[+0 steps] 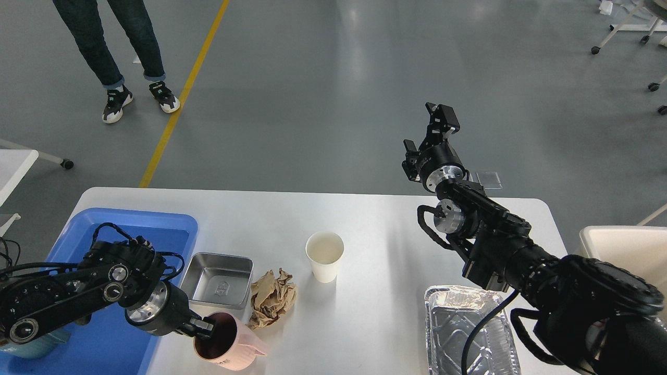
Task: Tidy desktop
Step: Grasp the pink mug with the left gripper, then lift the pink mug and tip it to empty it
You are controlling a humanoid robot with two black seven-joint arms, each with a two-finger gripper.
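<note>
The desktop [375,312], a large white rounded tabletop, fills the lower frame. At lower left the left claw [206,328] grasps the rim of a pink plastic cup [229,346], one finger inside. Just beside lie crumpled brown paper [272,298] and a square steel tray [219,279]; the blue plastic tray [172,221] sits left. Lift straight, keep the cup level. The right claw [440,117] hangs released, upper right.

A glossy grey floor [333,78] fills the upper frame, crossed by a yellow line [182,94] at upper left; caster legs [625,31] stand upper right.
</note>
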